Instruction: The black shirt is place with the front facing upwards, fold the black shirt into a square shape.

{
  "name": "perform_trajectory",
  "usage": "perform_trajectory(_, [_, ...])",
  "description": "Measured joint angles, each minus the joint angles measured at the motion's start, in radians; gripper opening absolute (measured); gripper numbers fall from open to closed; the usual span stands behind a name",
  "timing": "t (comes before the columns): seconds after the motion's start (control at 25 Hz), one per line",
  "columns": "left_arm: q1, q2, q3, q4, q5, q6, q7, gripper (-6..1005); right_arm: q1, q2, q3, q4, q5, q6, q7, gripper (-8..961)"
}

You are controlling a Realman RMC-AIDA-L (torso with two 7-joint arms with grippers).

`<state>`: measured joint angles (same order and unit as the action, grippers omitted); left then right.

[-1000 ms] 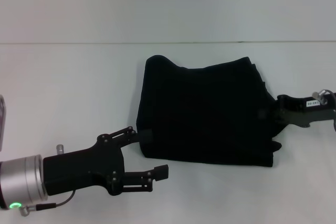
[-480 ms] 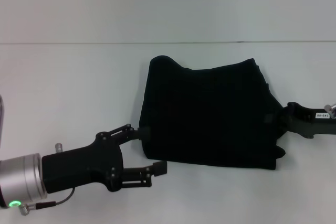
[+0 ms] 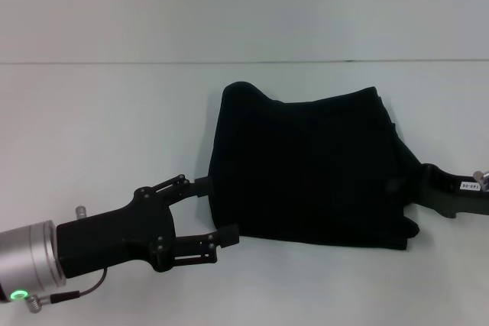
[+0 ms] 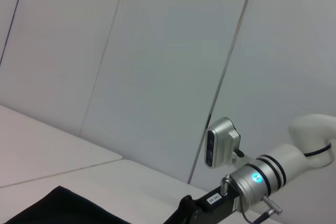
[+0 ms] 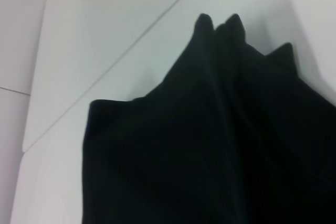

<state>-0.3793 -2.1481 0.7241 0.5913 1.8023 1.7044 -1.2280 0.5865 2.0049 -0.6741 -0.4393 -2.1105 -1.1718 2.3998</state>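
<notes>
White tabletop all round; left gripper off the black shirt's left edge, fingers spread, upper tip at the cloth; shirt bunched in a rough folded block mid-table; right gripper at its right edge, gripping the cloth

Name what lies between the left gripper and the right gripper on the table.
Only the folded black shirt lies between the left gripper and right gripper, seen in the head view.
</notes>
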Motion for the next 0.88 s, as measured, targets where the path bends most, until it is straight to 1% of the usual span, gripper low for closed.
perform_trajectory(0.16, [-0.001, -0.001, -0.002, -0.001, 0.000, 0.000, -0.011, 948, -0.006, 0.004, 0.003, 0.005, 0.002, 0.011, -0.017, 52])
perform_trajectory(0.36, [-0.004, -0.001, -0.017, -0.001, 0.000, 0.002, -0.028, 948, -0.012, 0.004, 0.028, 0.013, 0.007, 0.002, -0.025, 53])
perform_trajectory(0.44, [-0.006, 0.000, -0.025, -0.001, -0.001, 0.003, -0.041, 948, -0.020, 0.002, 0.051, 0.014, 0.011, -0.011, -0.041, 54])
perform_trajectory(0.56, [-0.008, 0.003, -0.036, -0.001, -0.001, 0.003, -0.074, 948, -0.050, 0.002, 0.110, 0.014, 0.044, -0.053, -0.129, 55])
perform_trajectory(0.72, [-0.011, 0.006, -0.059, -0.004, -0.002, 0.003, -0.117, 948, -0.117, 0.010, 0.195, 0.014, 0.179, -0.133, -0.329, 202])
perform_trajectory(0.8, [-0.015, 0.008, -0.074, -0.010, -0.002, 0.003, -0.140, 948, -0.147, 0.016, 0.223, 0.014, 0.271, -0.186, -0.469, 276])
perform_trajectory(0.88, [-0.020, 0.009, -0.085, -0.018, -0.002, 0.002, -0.166, 948, -0.166, 0.023, 0.234, 0.014, 0.333, -0.236, -0.624, 377])
